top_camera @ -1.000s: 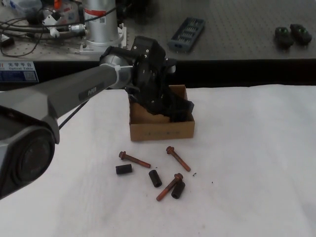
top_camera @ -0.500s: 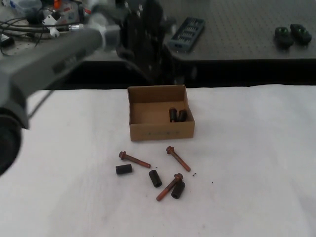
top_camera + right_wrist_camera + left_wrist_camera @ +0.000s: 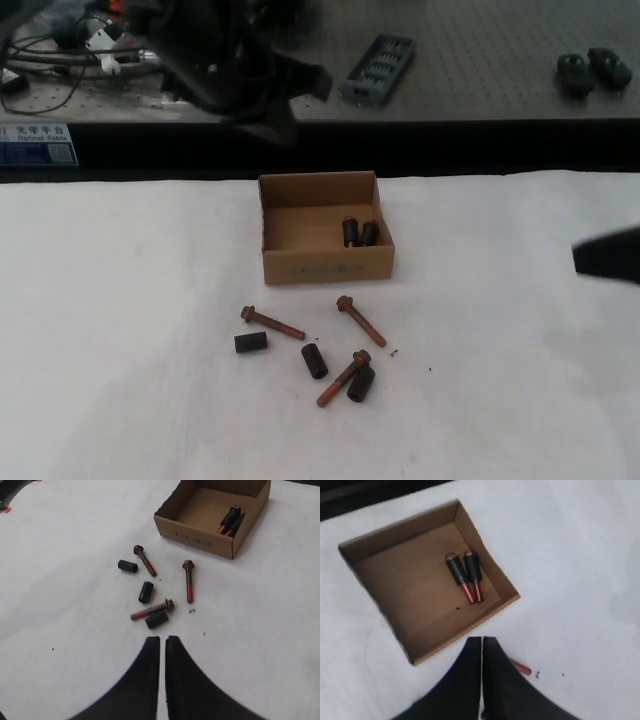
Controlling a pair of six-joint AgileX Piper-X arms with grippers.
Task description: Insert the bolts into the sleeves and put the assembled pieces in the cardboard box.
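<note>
Your right gripper (image 3: 163, 641), closed and empty like the left gripper (image 3: 482, 642): three bolts (image 3: 188, 582), three sleeves (image 3: 145, 592) ahead. Beyond, the cardboard box (image 3: 195, 537) holds two assembled pieces (image 3: 229, 517).

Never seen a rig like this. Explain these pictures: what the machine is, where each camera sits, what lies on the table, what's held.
It is a bench robot with two arms, each ending in a two-finger gripper. One picture looks down over the bench from behind the arms; the other two come from a camera on each wrist, so the dark prongs there are the left gripper and the right gripper. Both are shut and hold nothing. On the white cloth stands an open cardboard box with two assembled pieces inside. Nearer the arms lie three loose bolts and three black sleeves.
</note>
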